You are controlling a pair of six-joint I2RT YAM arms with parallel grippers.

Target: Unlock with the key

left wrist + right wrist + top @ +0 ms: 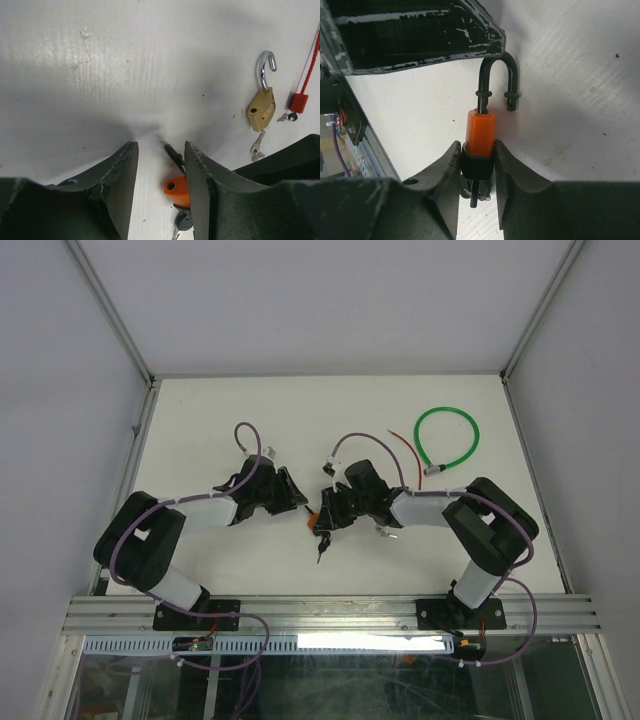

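Observation:
An orange padlock (481, 131) with a black base and black shackle (498, 75) lies on the white table. One shackle leg ends free outside the body. My right gripper (476, 150) is shut on the padlock's black base, and a black key (474, 195) sticks out below it. In the top view the padlock (315, 521) sits between both grippers, with spare keys (321, 552) hanging near it. My left gripper (161, 150) is open, and the orange padlock (177, 190) shows just inside its right finger (197, 175). The left gripper (297, 498) is close to the right gripper (326, 514).
A brass padlock (261, 107) with its shackle swung open lies to the right, small keys (257, 146) beside it. A red tag (299, 102) on a red wire lies further right. A green cable loop (447, 438) lies at the back right.

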